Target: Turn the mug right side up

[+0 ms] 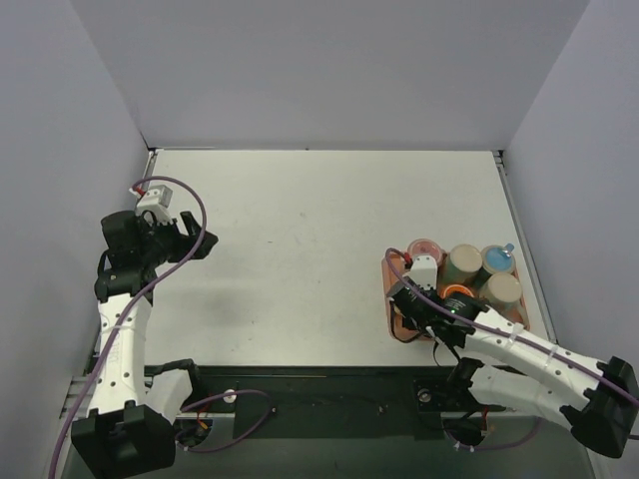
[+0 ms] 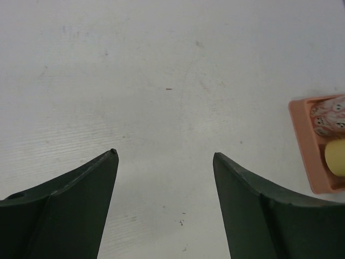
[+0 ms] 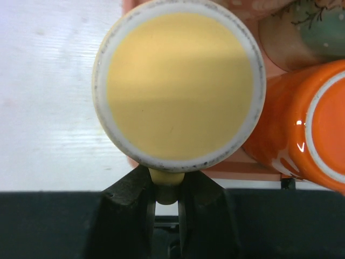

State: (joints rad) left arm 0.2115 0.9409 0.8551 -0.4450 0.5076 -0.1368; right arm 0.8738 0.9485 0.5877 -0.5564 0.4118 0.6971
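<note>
A yellow mug stands bottom up at the near left corner of the pink tray. Its flat base with a white foot ring faces the right wrist camera. My right gripper is shut on the mug's yellow handle, which sits pinched between the two black fingers. From above, the right gripper covers this mug. My left gripper hangs open over bare table at the left, far from the tray, holding nothing. The left wrist view catches a slice of the yellow mug at its right edge.
An orange mug lies right against the yellow one. The tray also holds a pink patterned mug, a beige mug, a blue-topped one and another beige one. Grey walls close in the white table.
</note>
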